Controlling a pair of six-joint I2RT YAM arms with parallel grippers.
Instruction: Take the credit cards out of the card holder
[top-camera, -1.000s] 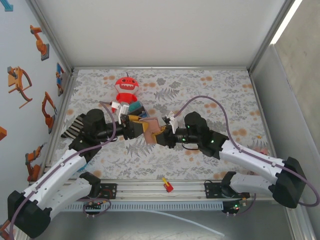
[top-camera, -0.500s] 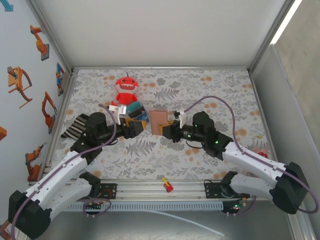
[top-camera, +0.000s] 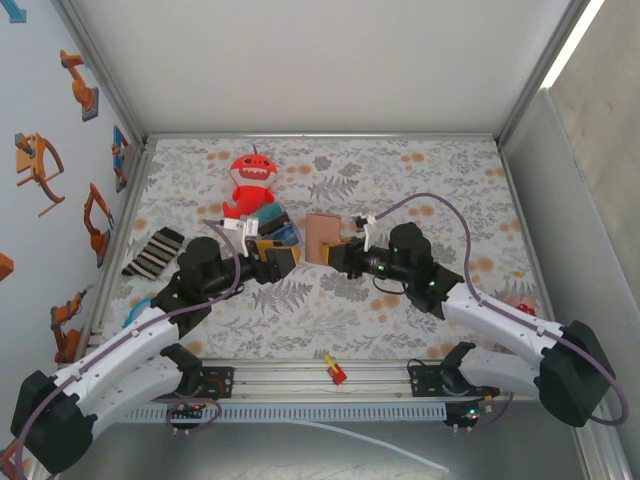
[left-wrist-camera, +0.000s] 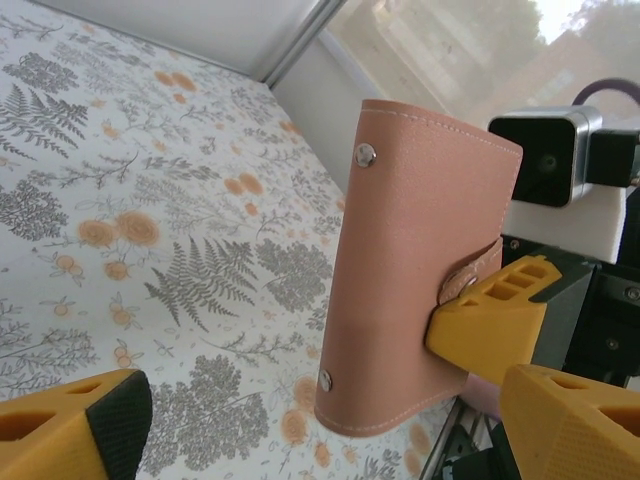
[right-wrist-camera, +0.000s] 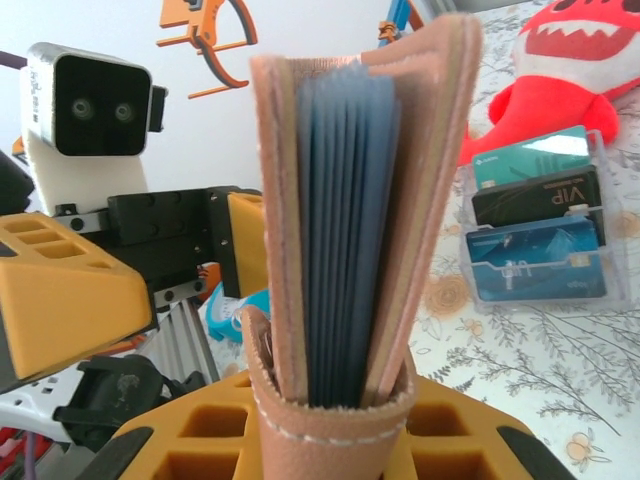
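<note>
The tan card holder (top-camera: 322, 237) is folded and held upright off the table, its strap end clamped in my right gripper (top-camera: 345, 256). In the right wrist view the card holder (right-wrist-camera: 350, 220) rises from between the jaws of the right gripper (right-wrist-camera: 335, 425), showing blue-grey leaves between tan covers; I cannot tell whether credit cards sit among them. My left gripper (top-camera: 287, 257) stands open just left of the holder, not touching it. In the left wrist view the holder (left-wrist-camera: 410, 270) stands ahead of the open left gripper (left-wrist-camera: 320, 425).
A clear stand with three cards (right-wrist-camera: 535, 230) sits on the floral mat behind the left gripper, also in the top view (top-camera: 272, 222). A red plush toy (top-camera: 254, 180) lies beyond it. A striped cloth (top-camera: 152, 250) lies left. A small red-yellow item (top-camera: 335, 371) rests on the front rail.
My left gripper has opened wider. The right gripper has carried the holder away from the near edge and to the right.
</note>
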